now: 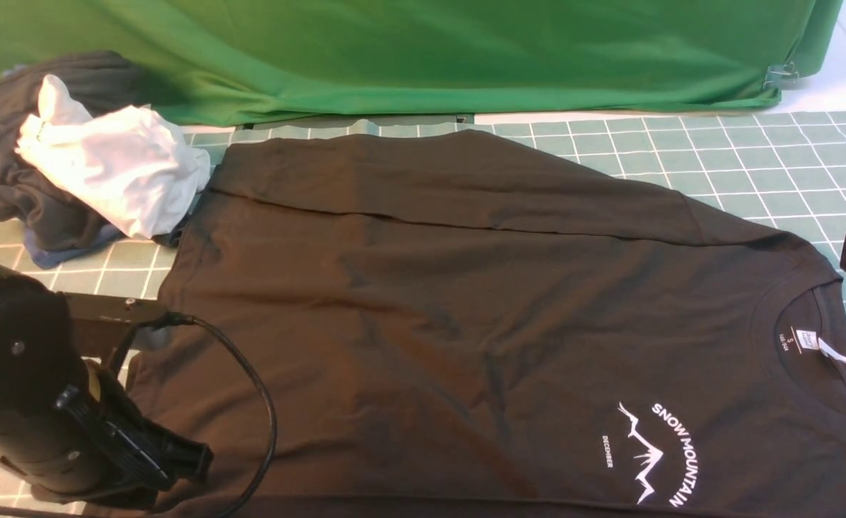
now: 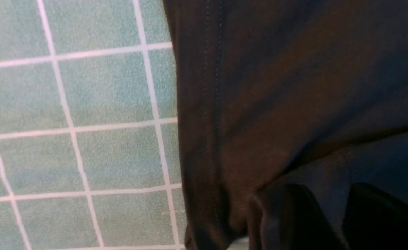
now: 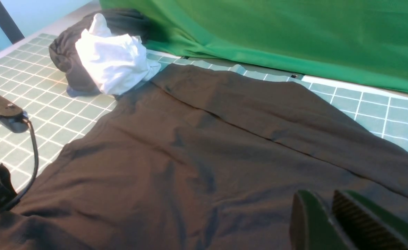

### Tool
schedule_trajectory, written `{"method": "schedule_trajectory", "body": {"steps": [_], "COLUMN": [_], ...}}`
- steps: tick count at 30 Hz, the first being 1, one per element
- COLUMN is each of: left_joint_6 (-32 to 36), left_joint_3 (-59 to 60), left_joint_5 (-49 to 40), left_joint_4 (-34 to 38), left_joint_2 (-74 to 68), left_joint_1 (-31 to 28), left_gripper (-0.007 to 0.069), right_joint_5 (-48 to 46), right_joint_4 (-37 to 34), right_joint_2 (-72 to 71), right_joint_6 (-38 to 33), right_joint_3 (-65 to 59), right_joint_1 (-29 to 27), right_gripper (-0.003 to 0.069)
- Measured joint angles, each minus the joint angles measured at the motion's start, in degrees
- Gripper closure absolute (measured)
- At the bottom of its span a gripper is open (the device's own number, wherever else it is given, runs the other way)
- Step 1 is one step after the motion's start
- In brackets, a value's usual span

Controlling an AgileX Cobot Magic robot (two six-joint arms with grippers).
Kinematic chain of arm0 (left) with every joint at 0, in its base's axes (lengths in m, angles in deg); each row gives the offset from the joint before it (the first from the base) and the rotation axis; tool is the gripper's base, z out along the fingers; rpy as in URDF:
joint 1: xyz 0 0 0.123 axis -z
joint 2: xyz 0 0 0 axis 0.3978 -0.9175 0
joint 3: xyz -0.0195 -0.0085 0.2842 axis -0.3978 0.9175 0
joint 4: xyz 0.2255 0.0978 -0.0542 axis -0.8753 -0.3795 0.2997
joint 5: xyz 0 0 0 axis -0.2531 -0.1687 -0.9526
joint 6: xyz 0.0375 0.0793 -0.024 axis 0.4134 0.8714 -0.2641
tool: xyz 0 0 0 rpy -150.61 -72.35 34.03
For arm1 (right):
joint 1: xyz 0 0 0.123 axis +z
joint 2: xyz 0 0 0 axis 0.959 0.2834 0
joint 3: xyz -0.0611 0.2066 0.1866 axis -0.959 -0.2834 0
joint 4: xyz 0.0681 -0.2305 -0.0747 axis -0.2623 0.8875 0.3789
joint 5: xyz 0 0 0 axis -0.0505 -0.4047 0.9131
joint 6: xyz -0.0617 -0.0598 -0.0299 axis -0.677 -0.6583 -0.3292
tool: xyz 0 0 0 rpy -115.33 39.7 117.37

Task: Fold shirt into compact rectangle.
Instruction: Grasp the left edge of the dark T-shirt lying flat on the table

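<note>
Front view | shirt [image 1: 466, 309] flat on gridded mat [image 1: 754, 165] (green backdrop [image 1: 394, 50]) | claws' spread seemingly narrow

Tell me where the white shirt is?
In the front view, the white shirt is crumpled at the far left of the table, on top of a dark pile of clothes, right next to the big black shirt.

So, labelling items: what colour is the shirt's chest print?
White, on the black shirt; chest print clearest in the front view.
</note>
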Motion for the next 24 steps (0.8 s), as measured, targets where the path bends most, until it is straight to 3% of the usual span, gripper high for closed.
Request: {"method": "schedule_trajectory", "body": {"steps": [3, 4, 5, 8, 13, 17, 22, 23, 24], "left_joint_6": [2.87, 3.22, 4.44, 4.83, 4.90, 5.47, 6.24, 6.49, 6.65], "left_joint_3": [3.31, 3.54, 5.92, 8.19, 9.45, 9.52, 9.52, 9.45, 9.19], "left_joint_5": [1.52, 1.85, 4.35, 8.79, 11.92, 12.24, 12.07, 11.26, 10.73], "left_joint_4": [-0.39, -0.39, -0.46, -0.51, -0.51, -0.57, -0.37, -0.33, -0.17], "left_joint_2": [-0.24, -0.34, -0.83, -1.45, -1.63, -1.74, -1.74, -1.74, -1.74], "left_joint_1": [0.00, 0.00, 0.00, 0.00, 0.00, 0.00, 0.00, 0.00, 0.00], "left_gripper": [0.0281, 0.0263, 0.0185, 0.0093, 0.0045, 0.0147, 0.0433, 0.0533, 0.0564], "right_joint_5": [0.00, 0.00, 0.00, 0.12, 0.61, 0.67, 0.67, 0.67, 0.67], "right_joint_4": [0.00, 0.00, 0.04, 0.04, 0.04, 0.04, 0.12, 0.12, 0.12], "right_joint_2": [0.00, 0.00, 0.00, 0.00, 0.00, 0.00, 0.00, 0.00, 0.00], "right_joint_6": [0.00, 0.00, 0.00, 0.00, 0.00, 0.00, 0.00, 0.00, 0.00], "right_joint_3": [0.00, 0.00, 0.00, 0.00, 0.00, 0.00, 0.00, 0.00, 0.00], "right_joint_1": [0.00, 0.00, 0.00, 0.00, 0.00, 0.00, 0.00, 0.00, 0.00], "right_gripper": [0.0567, 0.0566, 0.0566, 0.0566, 0.0566, 0.0566, 0.0566, 0.0566, 0.0566]}}
